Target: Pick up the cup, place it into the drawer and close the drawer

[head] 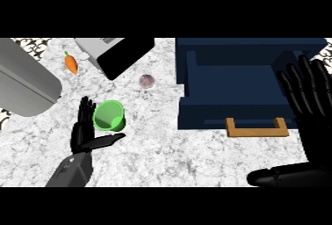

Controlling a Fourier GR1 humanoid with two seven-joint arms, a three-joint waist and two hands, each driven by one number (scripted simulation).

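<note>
Left hand (83, 132) at eight o'clock, fingers straight, thumb out, touching the green cup (109, 116) standing upright on the counter (168, 149), not gripping. Open blue drawer (233, 88) at two o'clock; right hand (310, 92) rests open at three.

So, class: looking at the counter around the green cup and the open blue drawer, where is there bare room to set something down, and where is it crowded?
Bare marble lies in front of the drawer, below its wooden handle, between the left hand and the right hand. A smaller strip runs between the cup and the drawer. It is crowded at the back left: carrot, grey appliance, small round object.
</note>
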